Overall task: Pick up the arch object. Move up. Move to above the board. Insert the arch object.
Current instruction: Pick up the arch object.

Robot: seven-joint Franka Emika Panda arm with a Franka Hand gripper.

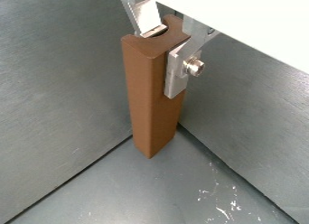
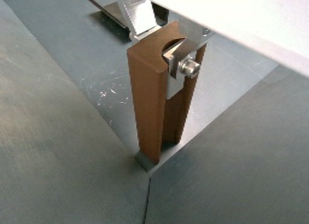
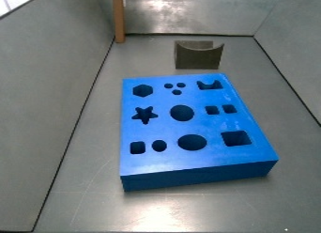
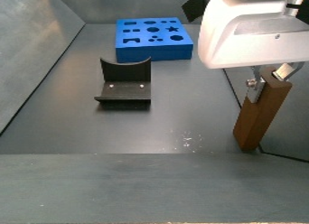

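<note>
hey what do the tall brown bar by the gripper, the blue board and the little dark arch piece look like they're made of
The orange-brown bar beside the gripper looks like wood: matte, warm and even in colour, though no grain resolves. The board looks like painted or moulded plastic, uniformly bright blue with a slight sheen. The dark arch piece is matte dark grey-olive, probably plastic or coated; hard to say.

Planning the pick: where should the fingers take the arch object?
Grip the arch object across its two flat faces, coming from above; its groove runs down its length and it stands on end in the corner. The gripper is at it now.
</note>
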